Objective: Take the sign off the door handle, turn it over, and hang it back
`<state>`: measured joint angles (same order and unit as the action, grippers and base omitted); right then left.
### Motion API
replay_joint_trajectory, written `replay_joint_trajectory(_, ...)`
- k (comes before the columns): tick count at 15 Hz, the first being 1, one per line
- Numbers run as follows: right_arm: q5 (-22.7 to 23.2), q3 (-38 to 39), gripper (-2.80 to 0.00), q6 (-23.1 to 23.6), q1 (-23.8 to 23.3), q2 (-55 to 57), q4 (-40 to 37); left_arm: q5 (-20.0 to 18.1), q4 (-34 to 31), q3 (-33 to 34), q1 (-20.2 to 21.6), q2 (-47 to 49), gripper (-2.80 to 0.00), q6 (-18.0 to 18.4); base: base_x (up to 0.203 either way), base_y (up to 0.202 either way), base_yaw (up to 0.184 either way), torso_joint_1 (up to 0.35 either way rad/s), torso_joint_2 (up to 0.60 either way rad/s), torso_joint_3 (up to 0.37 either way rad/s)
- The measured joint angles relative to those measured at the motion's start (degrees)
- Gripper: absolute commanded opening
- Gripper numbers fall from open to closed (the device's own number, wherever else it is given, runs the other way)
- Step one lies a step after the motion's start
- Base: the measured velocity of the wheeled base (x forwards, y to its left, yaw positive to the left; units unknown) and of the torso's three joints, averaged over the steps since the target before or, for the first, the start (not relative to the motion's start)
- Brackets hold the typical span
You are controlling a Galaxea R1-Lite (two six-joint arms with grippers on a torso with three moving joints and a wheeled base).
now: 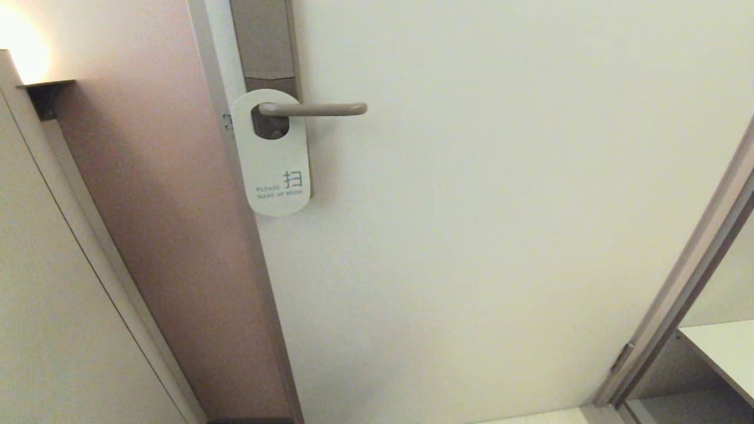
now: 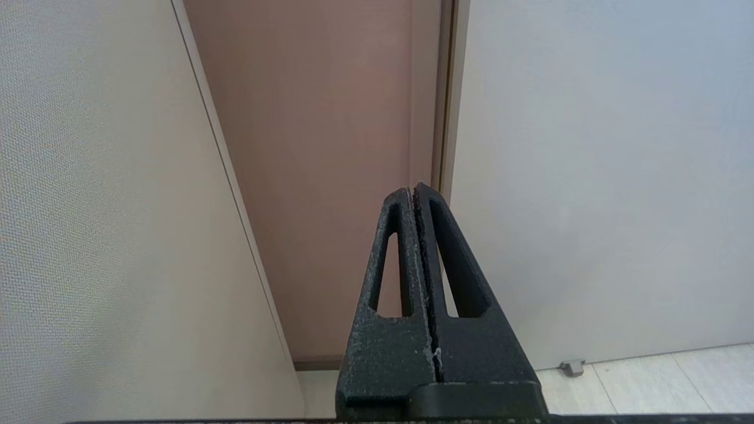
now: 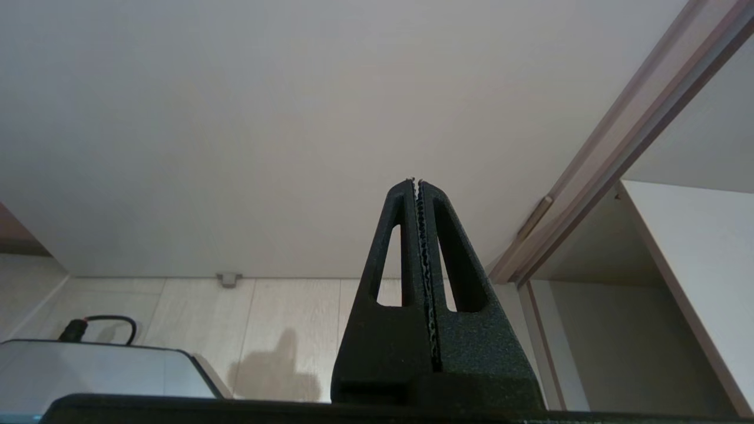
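Both low, well short of the door: left gripper [image 2: 414, 191] and right gripper [image 3: 416, 184], jaws pressed together, empty. Farther off, sign [image 1: 273, 152] hung by its oval hole on handle [image 1: 315, 109], flat against door; likely thin, light, stiff card, best pinched at free lower edge. Legible in blue on white: "PLEASE MAKE UP ROOM" plus one Chinese character.

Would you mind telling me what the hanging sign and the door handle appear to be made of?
The white rounded-oblong sign looks like thin matte card or plastic: flat, printed lettering, no gloss. The slim beige-grey door handle looks like matte metal, judging by its smooth, even sheen.
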<state>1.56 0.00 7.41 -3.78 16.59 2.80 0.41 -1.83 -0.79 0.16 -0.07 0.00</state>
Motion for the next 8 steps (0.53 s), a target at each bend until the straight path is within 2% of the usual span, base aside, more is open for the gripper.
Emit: replay_joint_trajectory(8, -0.09, 0.0, -2.8, -2.47, -2.65, -0.48, -0.16, -0.01, 0.0, 0.0, 0.0, 0.0, -2.8, -0.02, 0.0, 0.0, 0.0, 0.0, 0.0, 0.0)
